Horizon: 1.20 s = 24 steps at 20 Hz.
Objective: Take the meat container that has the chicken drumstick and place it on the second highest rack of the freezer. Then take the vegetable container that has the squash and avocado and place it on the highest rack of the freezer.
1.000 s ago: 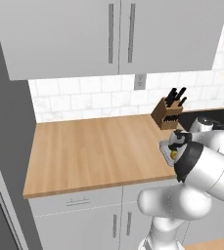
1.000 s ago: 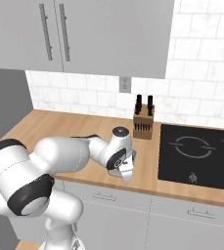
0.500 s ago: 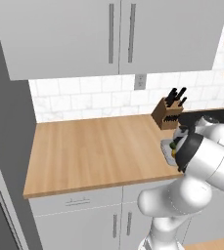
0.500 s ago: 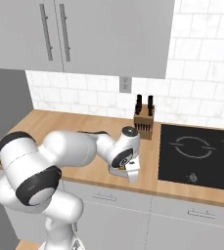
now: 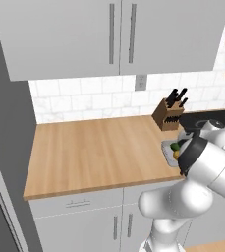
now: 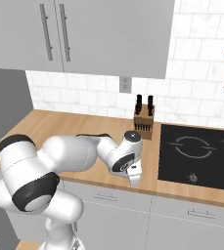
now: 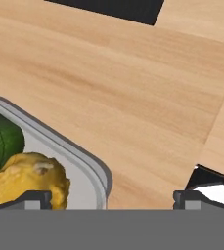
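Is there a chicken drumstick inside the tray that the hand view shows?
No, the tray holds a yellow squash piece and a green avocado, no drumstick.

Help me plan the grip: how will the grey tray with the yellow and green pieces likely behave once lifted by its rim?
The tray looks rigid, with a raised rounded rim, so it should probably stay flat. The yellow squash and green avocado lie loose inside; tilting might slide them. The open gripper straddles one corner, so the far side may sag.
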{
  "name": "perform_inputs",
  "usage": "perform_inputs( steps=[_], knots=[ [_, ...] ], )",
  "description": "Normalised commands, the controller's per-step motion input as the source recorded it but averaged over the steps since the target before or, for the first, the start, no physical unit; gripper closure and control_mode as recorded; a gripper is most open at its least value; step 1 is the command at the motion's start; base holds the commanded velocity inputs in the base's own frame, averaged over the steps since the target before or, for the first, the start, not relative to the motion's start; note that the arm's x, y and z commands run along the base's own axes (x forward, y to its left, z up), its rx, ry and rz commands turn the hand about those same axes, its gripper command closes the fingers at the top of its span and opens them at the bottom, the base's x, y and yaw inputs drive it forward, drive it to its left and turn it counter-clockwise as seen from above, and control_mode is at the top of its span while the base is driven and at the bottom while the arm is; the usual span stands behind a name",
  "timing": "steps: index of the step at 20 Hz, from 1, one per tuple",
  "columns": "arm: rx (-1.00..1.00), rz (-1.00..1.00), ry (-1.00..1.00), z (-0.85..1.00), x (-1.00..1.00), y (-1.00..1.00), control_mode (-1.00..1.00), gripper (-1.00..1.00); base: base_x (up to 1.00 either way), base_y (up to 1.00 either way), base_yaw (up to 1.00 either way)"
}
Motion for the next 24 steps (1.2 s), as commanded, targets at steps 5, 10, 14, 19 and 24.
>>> perform_inputs(
  steps=[5,10,14,19,24],
  knots=[
    [0.0,0.0,0.0,0.02,-0.06,0.0,-1.0,-1.0,0.0,0.0,0.0],
    [0.0,0.0,0.0,0.05,-0.01,0.0,-1.0,-1.0,0.0,0.0,0.0],
    [0.0,0.0,0.06,0.0,-0.13,0.0,-1.0,-1.0,0.0,0.0,0.0],
    [0.0,-0.01,0.13,0.0,-0.26,0.0,-1.0,-1.0,0.0,0.0,0.0],
    [0.01,0.0,0.04,-0.2,-0.08,0.0,-1.0,-1.0,0.0,0.0,0.0]
  ],
)
